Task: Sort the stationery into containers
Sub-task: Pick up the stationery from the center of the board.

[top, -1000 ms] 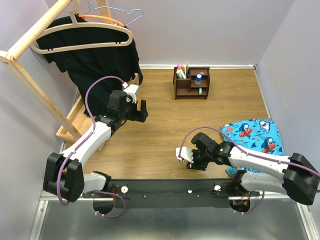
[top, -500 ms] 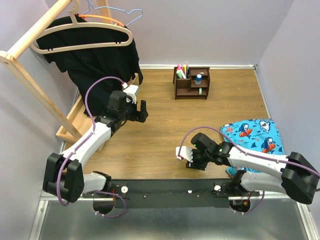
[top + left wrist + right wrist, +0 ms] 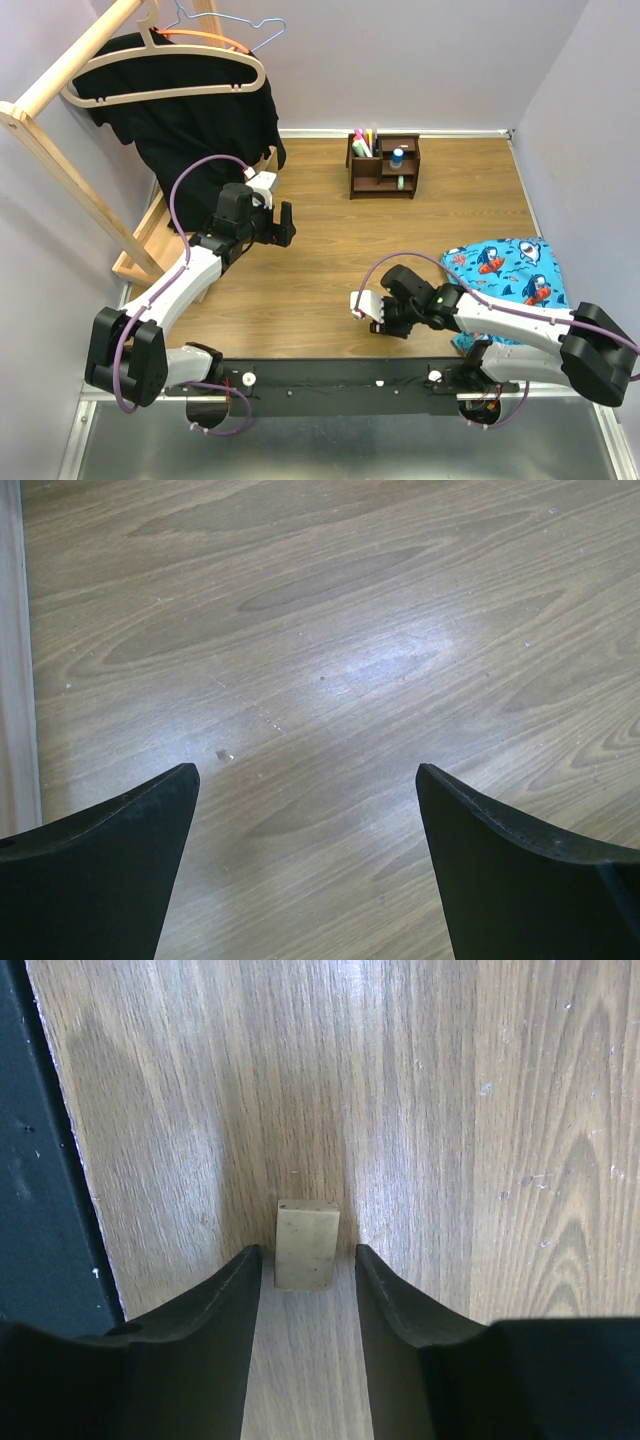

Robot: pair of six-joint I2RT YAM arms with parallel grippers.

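A small pale yellowish eraser block (image 3: 307, 1245) lies on the wood floor between the tips of my right gripper (image 3: 306, 1252). The jaws are open, with a thin gap on each side of the block. In the top view the right gripper (image 3: 385, 325) is low near the front edge and hides the eraser. The dark brown organizer (image 3: 383, 166) stands at the back centre; it holds upright pens (image 3: 365, 140), a blue-capped tube (image 3: 397, 157) and a green highlighter (image 3: 400, 182). My left gripper (image 3: 280, 222) hangs open over bare floor (image 3: 320, 680), its jaws wide apart.
A blue fish-print cloth (image 3: 510, 265) lies at the right, beside the right arm. A wooden clothes rack (image 3: 60, 150) with a black garment (image 3: 190, 120) and hangers fills the left. A black base rail (image 3: 30, 1160) runs close to the right gripper.
The right gripper's jaws have drawn in slightly around the eraser and the arm has edged a little left. The left arm has hardly moved.
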